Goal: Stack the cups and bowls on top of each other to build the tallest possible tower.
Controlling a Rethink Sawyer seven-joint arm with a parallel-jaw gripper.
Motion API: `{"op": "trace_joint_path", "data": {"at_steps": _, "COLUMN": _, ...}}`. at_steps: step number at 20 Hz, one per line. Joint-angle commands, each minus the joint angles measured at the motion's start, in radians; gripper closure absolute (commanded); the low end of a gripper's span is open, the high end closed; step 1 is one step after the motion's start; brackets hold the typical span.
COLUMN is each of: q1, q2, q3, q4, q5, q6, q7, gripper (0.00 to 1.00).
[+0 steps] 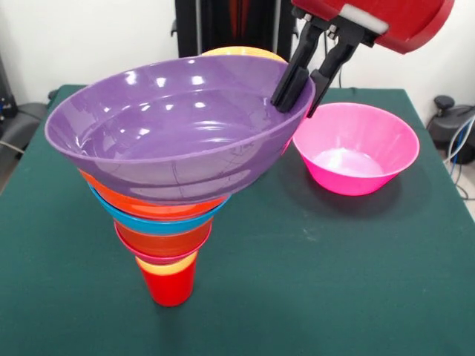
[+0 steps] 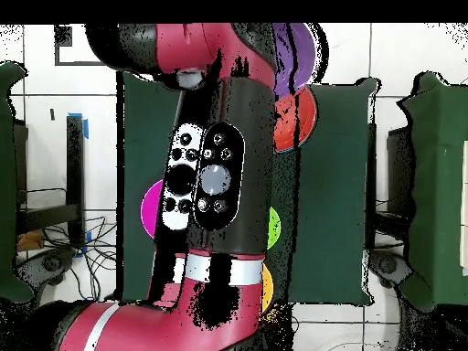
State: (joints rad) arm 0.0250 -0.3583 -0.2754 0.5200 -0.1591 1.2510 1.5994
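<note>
Table: green cloth table (image 1: 334, 267) with a white wall behind it.
Tower: the tower (image 1: 174, 200) stands near the front left of the table, shaped like a funnel, small at the bottom and wide at the top.
Bottom of tower: a red cup (image 1: 171, 285) stands upright on the cloth, with a thin yellow rim showing just above it.
Middle of tower: red, blue and orange-red bowl rims sit one inside the next, each wider than the one below.
Top of tower: a big purple bowl (image 1: 171, 137) is held in the air in front of it and tips a little, its left side lower than its right.
Behind the tower: a bit of a light orange bowl (image 1: 241, 52) peeks over the purple rim.
Gripper: the gripper (image 1: 306, 90) comes down from the red arm (image 1: 393, 18); its two black fingers pinch the right rim of the purple bowl, one inside and one outside.
Pink bowl: a magenta-pink bowl (image 1: 356, 148) sits alone on the cloth, right side up, just to the right of the tower.
From above: the arm (image 2: 210, 183) hides most of the table, so only slivers of bowls show around it.
</note>
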Motion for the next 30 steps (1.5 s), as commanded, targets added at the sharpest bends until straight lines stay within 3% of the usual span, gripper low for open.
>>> {"op": "trace_joint_path", "data": {"at_steps": 1, "q1": 0.033, "q2": -0.007, "q3": 0.029, "q4": 0.006, "q5": -0.102, "q6": 0.038, "q7": -0.301, "gripper": 1.0}}
{"op": "trace_joint_path", "data": {"at_steps": 15, "q1": 0.05, "q2": 0.013, "q3": -0.04, "q4": -0.013, "q5": -0.111, "q6": 0.078, "q7": -0.301, "gripper": 1.0}}
{"op": "trace_joint_path", "data": {"at_steps": 30, "q1": 0.049, "q2": -0.077, "q3": -0.066, "q4": 0.15, "q5": -0.128, "q6": 0.009, "q7": -0.313, "gripper": 1.0}}
